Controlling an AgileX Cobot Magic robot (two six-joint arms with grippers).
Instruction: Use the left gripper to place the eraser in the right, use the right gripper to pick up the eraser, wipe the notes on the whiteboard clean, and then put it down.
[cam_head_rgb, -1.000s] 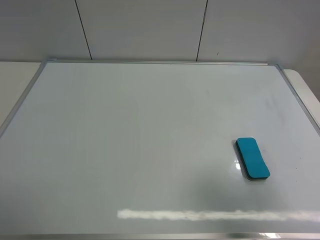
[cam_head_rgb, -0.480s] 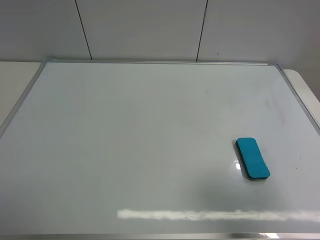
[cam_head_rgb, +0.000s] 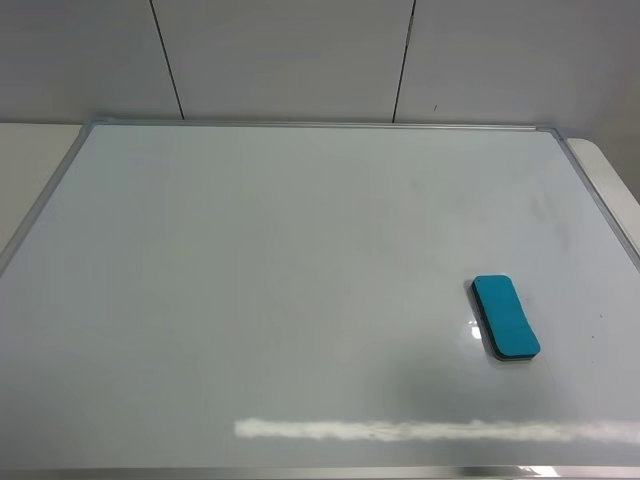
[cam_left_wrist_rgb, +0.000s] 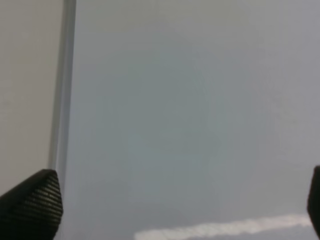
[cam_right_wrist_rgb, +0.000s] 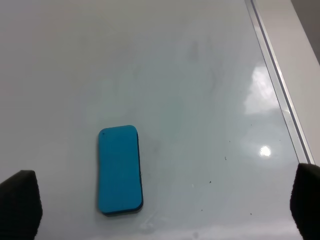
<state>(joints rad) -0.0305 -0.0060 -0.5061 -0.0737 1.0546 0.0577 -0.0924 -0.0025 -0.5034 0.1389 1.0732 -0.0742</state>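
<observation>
The teal-blue eraser (cam_head_rgb: 505, 317) lies flat on the right part of the whiteboard (cam_head_rgb: 300, 280), alone and untouched. In the right wrist view the eraser (cam_right_wrist_rgb: 119, 170) lies on the whiteboard (cam_right_wrist_rgb: 200, 75) just ahead of my right gripper (cam_right_wrist_rgb: 162, 205), which is open, its fingertips (cam_right_wrist_rgb: 20, 205) far apart. My left gripper (cam_left_wrist_rgb: 172, 205) is open above bare whiteboard (cam_left_wrist_rgb: 175, 100) near its silver frame (cam_left_wrist_rgb: 62, 85), holding nothing. No red notes show on the board, only faint grey smudges (cam_head_rgb: 545, 205). Neither arm appears in the exterior high view.
Beige tabletop (cam_head_rgb: 30, 150) borders the board on the left, and a strip of it (cam_head_rgb: 610, 165) shows on the right. A grey panelled wall (cam_head_rgb: 300, 60) rises behind. A bright light streak (cam_head_rgb: 400, 430) reflects near the board's front edge.
</observation>
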